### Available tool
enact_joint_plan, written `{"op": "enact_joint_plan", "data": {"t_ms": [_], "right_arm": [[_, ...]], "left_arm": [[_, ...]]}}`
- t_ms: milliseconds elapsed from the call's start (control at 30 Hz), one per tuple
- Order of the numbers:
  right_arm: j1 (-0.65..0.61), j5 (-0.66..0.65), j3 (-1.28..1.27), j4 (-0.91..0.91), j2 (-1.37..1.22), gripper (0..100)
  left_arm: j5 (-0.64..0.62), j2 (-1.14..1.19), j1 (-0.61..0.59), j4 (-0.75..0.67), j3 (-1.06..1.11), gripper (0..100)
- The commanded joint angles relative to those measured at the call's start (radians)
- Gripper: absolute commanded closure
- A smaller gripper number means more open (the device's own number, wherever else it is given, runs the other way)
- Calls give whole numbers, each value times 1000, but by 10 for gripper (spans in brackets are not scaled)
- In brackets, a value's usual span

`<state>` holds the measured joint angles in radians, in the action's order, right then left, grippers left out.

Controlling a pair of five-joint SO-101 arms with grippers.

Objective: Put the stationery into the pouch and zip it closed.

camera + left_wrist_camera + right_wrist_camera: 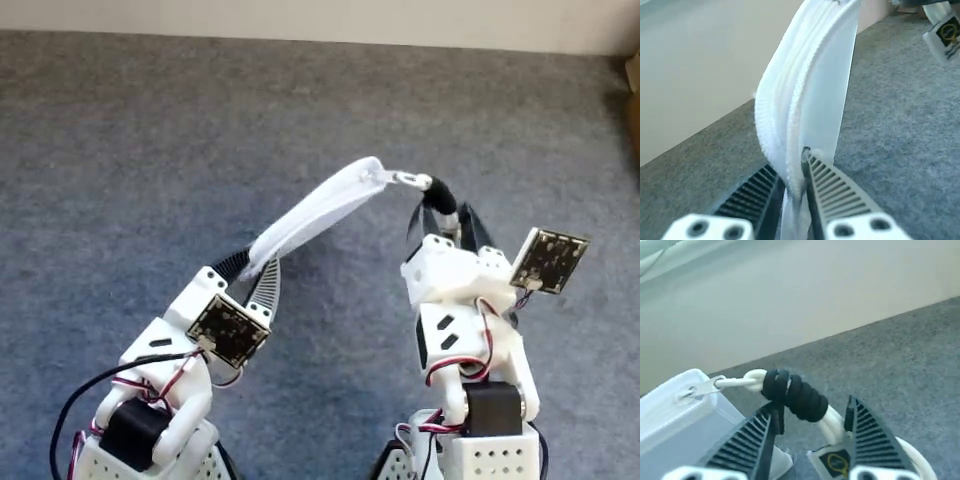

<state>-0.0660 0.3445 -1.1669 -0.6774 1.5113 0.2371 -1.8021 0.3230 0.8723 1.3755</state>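
Grey, carpet-like covering (150, 130) over the whole desk, flat and speckled, running out to a pale wall strip (300, 18) along 12 o'clock. At 7 o'clock in the high view, the left arm, with the left tool (252, 272) clamped tight on one end of the white pouch (315, 215). From the left wrist, ribbed fingers (835, 185) pinching the pouch (815, 100) from both sides, the same pale wall and grey covering behind it. Pouch held up off the desk, stretched as a slanting band from about 8 o'clock near the centre up toward 1 o'clock, zipper teeth along the upper edge and apparently joined along the length in view. At the far end of the band, a small metal zipper pull (405, 180), then a cord (438, 196) wrapped in black. Just toward 6 o'clock from that, the right tool (443, 225), fingers spread well apart and closed on nothing. From the right wrist, the cord (800, 397) lying in the gap of the right tool (812, 410), close against one finger; cannot tell whether touching. Beyond it, the zipper pull (702, 387) and a corner of the pouch (675, 415), with grey covering meeting wall in the background. Right arm rising from 5 o'clock.
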Motion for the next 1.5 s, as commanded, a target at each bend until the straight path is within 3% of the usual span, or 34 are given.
{"op": "enact_joint_plan", "data": {"t_ms": [0,200,733,967,1100,1233,1467], "right_arm": [[-7,-64,7,-56,-2,806],[-68,-155,5,-189,-1,806],[-101,-160,5,-461,-1,806],[-79,-516,-8,-549,-1,806],[-79,-563,-8,-608,-1,806],[-81,-571,-79,-593,-1,806],[-81,-571,-331,-366,-1,806]], "left_arm": [[-8,-13,-53,49,-33,861],[-5,-13,-54,144,-35,829],[37,-15,-234,308,-33,826],[40,-15,-309,371,-25,825],[40,-13,-334,405,-24,829],[40,-12,-401,411,-18,829],[143,-13,-461,404,143,829]]}}
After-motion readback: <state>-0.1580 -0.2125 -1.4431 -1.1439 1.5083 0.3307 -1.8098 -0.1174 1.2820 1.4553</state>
